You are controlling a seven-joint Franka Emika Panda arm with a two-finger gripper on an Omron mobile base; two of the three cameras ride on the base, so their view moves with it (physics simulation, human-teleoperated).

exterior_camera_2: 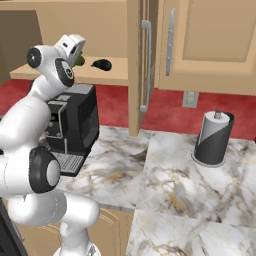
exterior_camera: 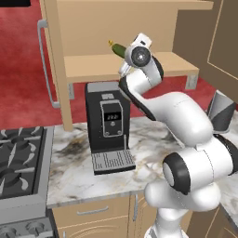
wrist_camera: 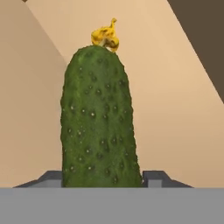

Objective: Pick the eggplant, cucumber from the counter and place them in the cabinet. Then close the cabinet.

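gripper closed on the cucumber: in the hand view a dark finger tip sits tight against each side of its lower end. cucumber runs straight out from the jaws, bumpy green skin, yellow tip at the far end. beyond that tip, plain tan wood of the cabinet interior.

left base view: gripper is raised to shelf height inside the open cabinet, cucumber sticking out of the jaws toward the back wall, above the shelf board. cannot tell whether it touches the shelf. open door edge with its long silver handle stands well off to the left of the jaws.

right base view: cucumber shows as a small green bit by the white hand. eggplant lies on the shelf just beyond and to the right of the jaws, apart from the cucumber. second open door with bar handle is further right.

below the jaws: black coffee machine on the counter, directly under the shelf. stove low and to the left. paper towel roll on its holder, low and well to the right, on the counter.
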